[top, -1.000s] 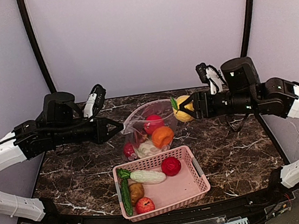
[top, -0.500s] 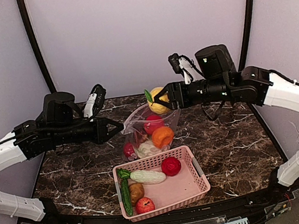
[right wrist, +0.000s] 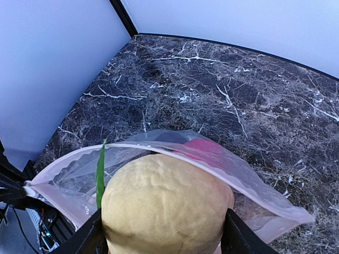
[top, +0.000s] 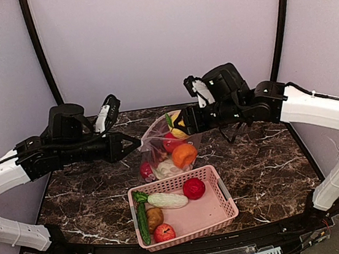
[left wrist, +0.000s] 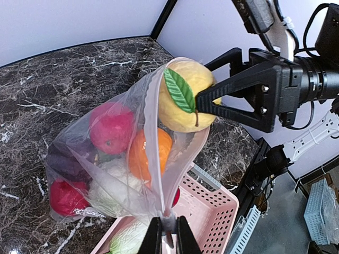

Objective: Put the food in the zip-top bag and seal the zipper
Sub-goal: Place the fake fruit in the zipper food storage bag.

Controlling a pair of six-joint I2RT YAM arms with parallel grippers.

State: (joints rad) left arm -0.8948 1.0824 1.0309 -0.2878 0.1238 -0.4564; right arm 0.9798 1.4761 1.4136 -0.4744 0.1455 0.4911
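While left jaws pinch the zipper (left wrist: 160, 190), yellow fruit (left wrist: 177, 115) sits clamped between right jaws.

Writing, top view: none readable.
Writing, left wrist view: none readable.
Writing, right wrist view: none readable.
Clear floppy plastic zip-top bag (left wrist: 79, 153): no lettering legible.

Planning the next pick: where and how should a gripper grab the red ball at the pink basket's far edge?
Probably from above, fingers closing across the widest middle of the red ball. It is round, and the walls of the pink basket block a sideways approach; bare floor lies to its right.
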